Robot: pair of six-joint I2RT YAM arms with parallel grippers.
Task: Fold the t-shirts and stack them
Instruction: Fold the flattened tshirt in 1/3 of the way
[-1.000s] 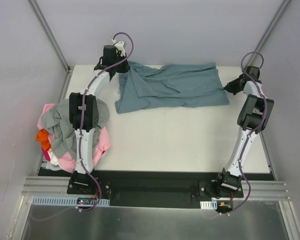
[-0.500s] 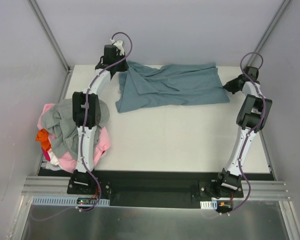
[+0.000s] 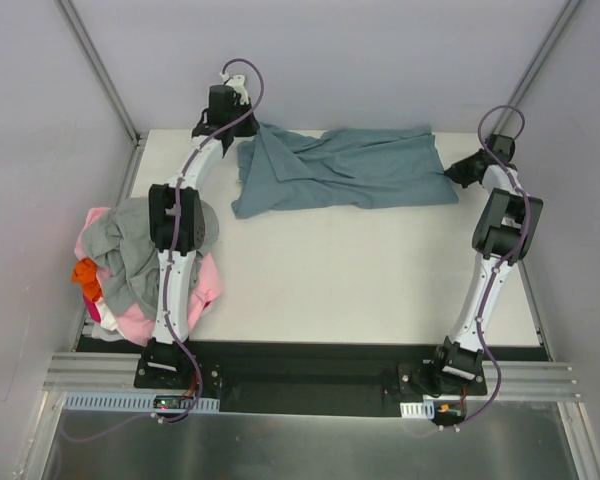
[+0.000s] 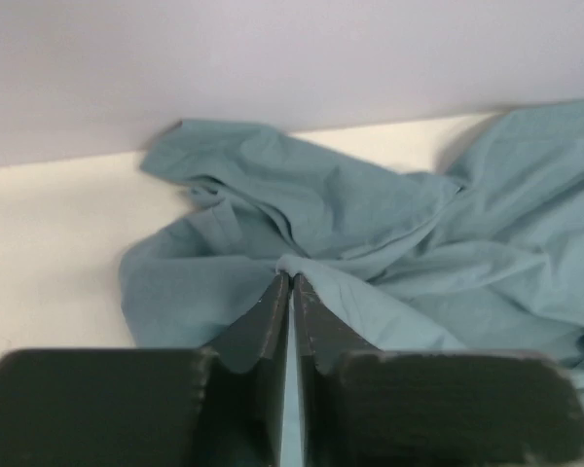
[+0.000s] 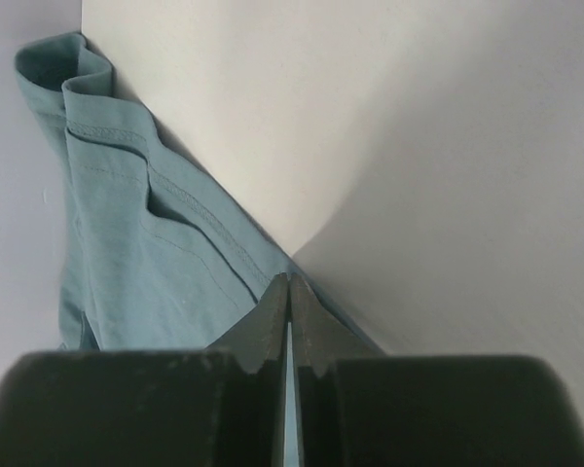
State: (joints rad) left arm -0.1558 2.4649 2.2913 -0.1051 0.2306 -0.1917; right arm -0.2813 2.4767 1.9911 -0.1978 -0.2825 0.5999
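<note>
- The heap of grey, pink and orange cloth t-shirts (image 3: pixel 130 250) sat at 9 o'clock, at the left edge of the white worktop (image 3: pixel 360 280). The left arm (image 3: pixel 175 250) passed over it, so a sweeping elbow could have dragged it off.
- The left gripper (image 4: pixel 290 280), at 11 o'clock, was clenched on a fold of the large slate-blue cloth t-shirt (image 3: pixel 350 170). So thin a pinch could have slipped.
- That shirt lay crumpled along the far edge at 12 o'clock, with open room only towards 6 o'clock.
- The right gripper (image 5: pixel 288 280), at 2 o'clock, grasped the shirt's hem near the right edge. Uneven pulling could have bunched it.
</note>
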